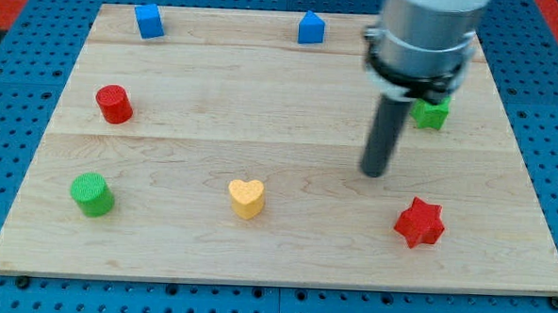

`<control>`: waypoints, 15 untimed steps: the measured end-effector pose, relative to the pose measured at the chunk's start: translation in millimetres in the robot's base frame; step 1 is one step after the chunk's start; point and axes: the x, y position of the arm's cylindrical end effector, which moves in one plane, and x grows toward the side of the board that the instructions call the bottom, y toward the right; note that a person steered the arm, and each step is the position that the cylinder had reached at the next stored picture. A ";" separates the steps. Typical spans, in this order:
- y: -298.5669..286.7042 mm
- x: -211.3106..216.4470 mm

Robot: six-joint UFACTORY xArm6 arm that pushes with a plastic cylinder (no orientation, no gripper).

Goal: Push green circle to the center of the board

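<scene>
Down at the view's bottom left, the green circle stands alone on the wooden board, well apart from the middle where I have to bring it. My tip sits right of centre, so about half the width of the board lies between it and that cylinder. No fingers exist on this rig, only the straight rod, so there is nothing apart or together to report.

Other pieces are scattered about: a yellow heart at bottom centre, a red star below and to the right of my tip, a green block partly hidden behind the arm whose shape I cannot make out, a red cylinder at the left, and two blue blocks along the top edge.

Trouble, as I judge it, comes mainly from the approach. To drive the green circle up and rightward I must get my tip to its lower left, and a straight run across would clip the yellow heart or strike the circle on the wrong side, sending it toward the nearby board edge and onto the desk. A round block also tends to slip off a narrow rod if contact is off-centre, so it could curl away rather than travel straight.
</scene>
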 end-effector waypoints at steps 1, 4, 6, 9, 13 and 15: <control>-84.7 28.9; -101.2 130.3; -180.2 101.4; -277.3 67.2; -156.3 14.7; -68.5 16.3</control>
